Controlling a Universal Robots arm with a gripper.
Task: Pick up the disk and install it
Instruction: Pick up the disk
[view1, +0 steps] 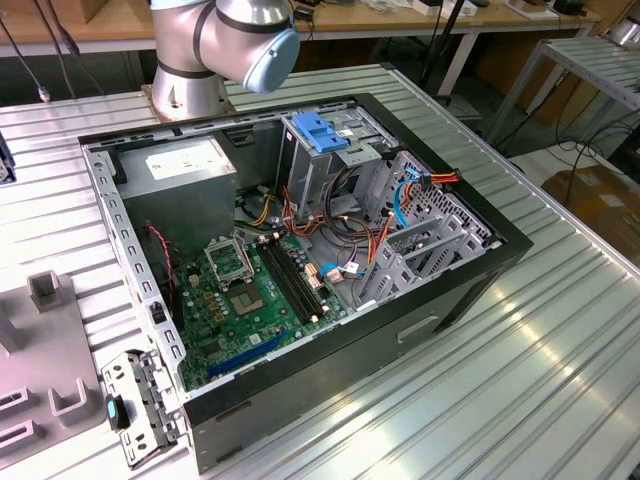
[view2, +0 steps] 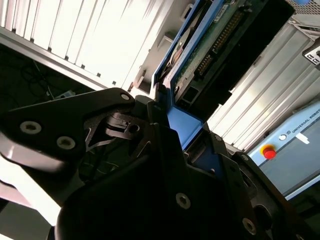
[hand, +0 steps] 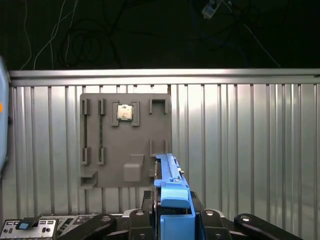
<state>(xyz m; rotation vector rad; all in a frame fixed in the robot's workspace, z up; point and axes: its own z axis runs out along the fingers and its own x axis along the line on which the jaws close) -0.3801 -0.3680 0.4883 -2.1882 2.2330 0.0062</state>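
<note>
Both jaws of the gripper (hand: 172, 197) were clenched on one end of the disk (hand: 168, 170), its blue rail (hand: 175, 210) between them, seemingly a sound hold for a stiff, weighty, shock-sensitive drive.

Bright overhead light, glare streaks on ribbed metal table (view1: 540, 340) in exterior view, blown-out white in second wrist view, bkgd near-black in first wrist view.

You see an open computer case (view1: 445, 300) lying on the ribbed metal table (view1: 530, 400), green circuit board (view1: 235, 305) facing up, a grey box (view1: 190, 205) with a white sticker (view1: 183, 160) near a metal cage (view1: 305, 185) topped by a blue latch (view1: 318, 133).
</note>
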